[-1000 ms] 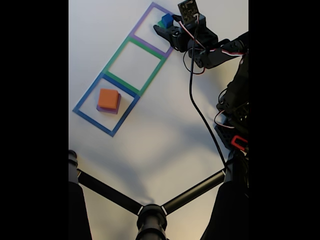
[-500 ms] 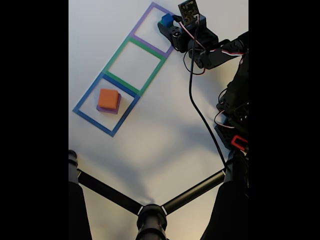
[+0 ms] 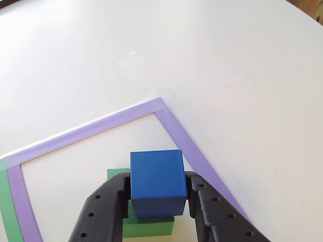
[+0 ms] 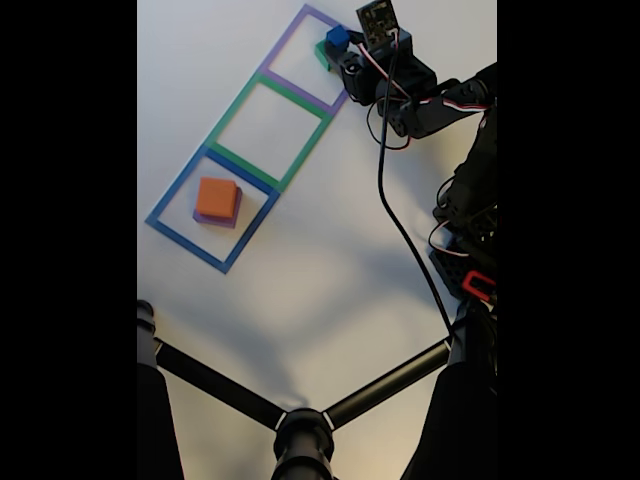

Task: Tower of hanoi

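I see gripper point(image 3: 157, 201) clamped on blue cube point(image 3: 156, 182), cube between jaws, just above green block point(image 3: 151, 227) inside purple square point(image 3: 91, 128). I judge next move: carry toward orange block point(image 4: 217, 198) in blue square point(image 4: 165, 203), far end of surface point(image 4: 300, 290).

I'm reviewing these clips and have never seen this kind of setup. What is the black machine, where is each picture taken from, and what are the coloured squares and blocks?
The black machine is a small robot arm ending in a two-finger gripper. The fixed view looks down on a white table; the other view looks out close behind the fingers. On the table lie three taped frames in a row: a purple frame, a green frame and a blue frame. An orange block sits on a purple block in the blue frame. The gripper is closed on a blue block, above a green block in the purple frame.
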`<state>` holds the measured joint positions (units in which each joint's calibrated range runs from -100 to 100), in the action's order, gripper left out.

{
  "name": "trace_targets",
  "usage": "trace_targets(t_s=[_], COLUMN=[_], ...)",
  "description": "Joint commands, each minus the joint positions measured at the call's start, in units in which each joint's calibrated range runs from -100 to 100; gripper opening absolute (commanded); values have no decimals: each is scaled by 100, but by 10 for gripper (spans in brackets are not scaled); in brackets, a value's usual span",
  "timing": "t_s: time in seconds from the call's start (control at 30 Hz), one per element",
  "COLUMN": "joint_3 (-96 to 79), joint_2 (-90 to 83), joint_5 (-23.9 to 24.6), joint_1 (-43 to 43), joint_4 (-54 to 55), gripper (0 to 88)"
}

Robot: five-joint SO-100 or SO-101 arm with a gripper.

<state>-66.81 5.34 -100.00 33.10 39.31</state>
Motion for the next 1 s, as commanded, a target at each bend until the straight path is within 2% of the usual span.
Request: trace_targets(t_s=[0.0, 0.23, 0.4, 0.83, 0.97], joint_3=[61, 170, 561, 3832, 5104], joint_2=[-494, -1311, -2184, -4572, -4765], joint_5=[0, 0, 0, 0, 0], joint_1=[-165, -317, -409, -477, -683], joint_4=[-58, -981, -2349, -9334, -11010], gripper=[38, 31, 29, 29, 29])
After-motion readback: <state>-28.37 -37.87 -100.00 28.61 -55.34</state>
